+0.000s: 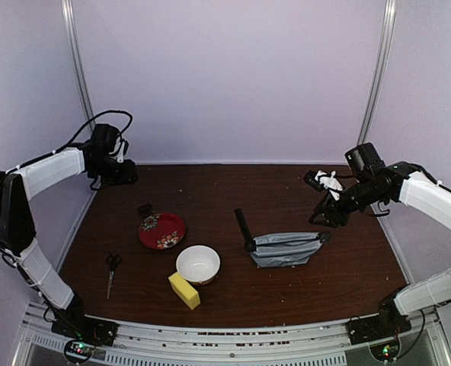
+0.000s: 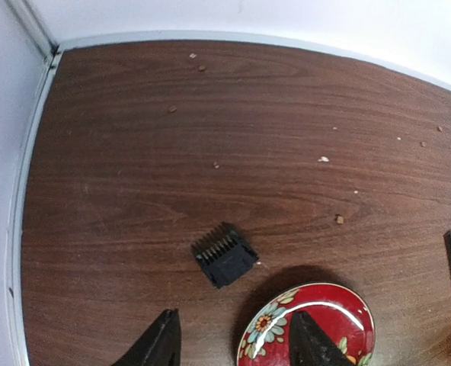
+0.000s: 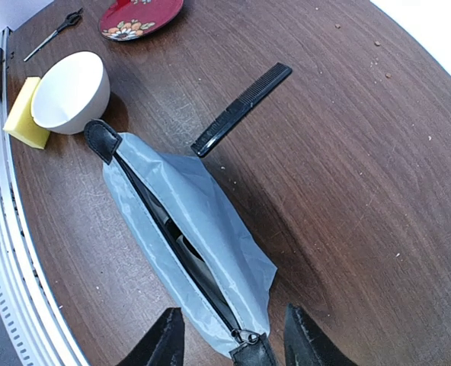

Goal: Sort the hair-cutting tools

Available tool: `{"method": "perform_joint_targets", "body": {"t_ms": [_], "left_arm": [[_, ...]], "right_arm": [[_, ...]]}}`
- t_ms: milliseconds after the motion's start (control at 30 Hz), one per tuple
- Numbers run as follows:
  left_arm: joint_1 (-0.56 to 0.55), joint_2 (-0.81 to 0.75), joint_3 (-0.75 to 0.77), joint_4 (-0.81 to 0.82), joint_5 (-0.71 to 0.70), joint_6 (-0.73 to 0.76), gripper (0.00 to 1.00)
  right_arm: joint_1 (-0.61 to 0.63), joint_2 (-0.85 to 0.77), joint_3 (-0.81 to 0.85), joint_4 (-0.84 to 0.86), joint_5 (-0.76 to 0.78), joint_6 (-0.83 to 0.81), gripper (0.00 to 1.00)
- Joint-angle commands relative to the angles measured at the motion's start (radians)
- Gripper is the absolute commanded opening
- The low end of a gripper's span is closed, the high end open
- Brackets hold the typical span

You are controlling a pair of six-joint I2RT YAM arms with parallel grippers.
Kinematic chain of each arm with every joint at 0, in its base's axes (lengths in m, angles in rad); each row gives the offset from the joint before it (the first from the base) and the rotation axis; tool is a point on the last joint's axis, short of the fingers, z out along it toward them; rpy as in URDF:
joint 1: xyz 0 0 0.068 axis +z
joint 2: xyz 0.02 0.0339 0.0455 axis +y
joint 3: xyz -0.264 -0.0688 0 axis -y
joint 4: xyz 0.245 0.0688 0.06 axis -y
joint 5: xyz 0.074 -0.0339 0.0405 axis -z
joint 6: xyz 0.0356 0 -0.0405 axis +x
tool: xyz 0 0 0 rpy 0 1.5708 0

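Two robot arms hung over a dark wood worktop where hair-cutting tools lay loose around an open grey zip pouch. The left gripper, its fingers spread and empty, hovered near the far left corner. Below it was a stubby black clipper piece, toothed along one edge, which sat just beside a red patterned plate without touching it. The right gripper, fingers likewise parted and holding nothing, hovered over the zip-pull end of the pouch.

A slim black comb lay flat on the wood, one end close to the pouch's edge; whether the two touched could not be made out. One pair of black-handled scissors lay well apart at the near left, past a white bowl and a yellow sponge. No second pair was in sight. Something dark showed in the pouch mouth, too shadowed to name.

The comb looked light and stiff but thin, likely to slide, and best pinched across its narrow width near the middle. The clipper piece appeared to be hard plastic, small and blocky, and easiest taken across its smooth sides rather than its teeth. The scissors, slim steel and probably slippery, seemed safest gripped at the pivot just above the handles. The soft pouch looked apt to shift or sag when anything was pushed in.
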Motion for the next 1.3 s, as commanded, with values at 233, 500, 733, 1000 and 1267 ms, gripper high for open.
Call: {"method": "perform_joint_targets", "body": {"t_ms": [233,500,733,1000,1267], "left_arm": [[0.068,-0.133,-0.153,-0.045,0.013,-0.105,0.42],[0.068,-0.371,-0.377,-0.247,-0.004,-0.135,0.42],[0.066,-0.379,-0.455,-0.305,-0.059,-0.074,0.35],[0.065,-0.250,-0.458,-0.337,-0.085,-0.110,0.31],[0.066,-0.167,-0.456,-0.330,-0.129,-0.103,0.28]], "right_arm": [[0.003,-0.019,-0.014,0.027,-0.021,-0.027,0.45],[0.005,0.006,-0.003,0.007,-0.026,-0.042,0.46],[0.015,0.012,0.000,0.002,-0.038,-0.046,0.46],[0.019,0.005,-0.001,-0.004,-0.033,-0.051,0.46],[0.019,0.003,0.002,-0.011,-0.032,-0.060,0.46]]}}
